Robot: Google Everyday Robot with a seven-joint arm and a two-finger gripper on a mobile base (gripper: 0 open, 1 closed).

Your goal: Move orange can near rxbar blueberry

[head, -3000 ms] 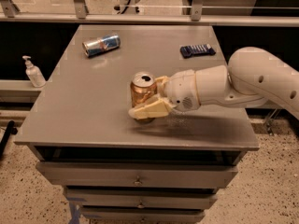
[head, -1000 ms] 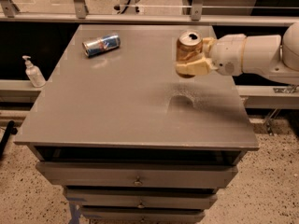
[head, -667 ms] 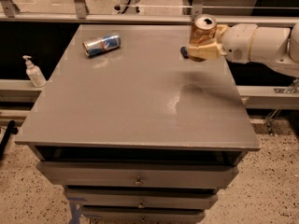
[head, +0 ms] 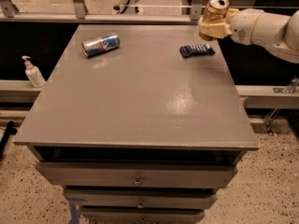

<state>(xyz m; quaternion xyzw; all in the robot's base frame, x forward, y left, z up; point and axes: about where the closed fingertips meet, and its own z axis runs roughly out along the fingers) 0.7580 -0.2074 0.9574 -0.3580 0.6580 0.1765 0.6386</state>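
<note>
The orange can is upright, copper-bodied with a silver top, held in the air above the table's far right corner. My gripper is shut on the orange can, with the arm reaching in from the right. The rxbar blueberry, a flat dark navy wrapper, lies on the grey table just below and slightly left of the can.
A blue-and-silver can lies on its side at the table's far left. A white pump bottle stands on a ledge left of the table. Drawers run under the table's front edge.
My gripper has carried the orange can from the table's middle up and to the far right, and it now hangs just above the rxbar blueberry.
</note>
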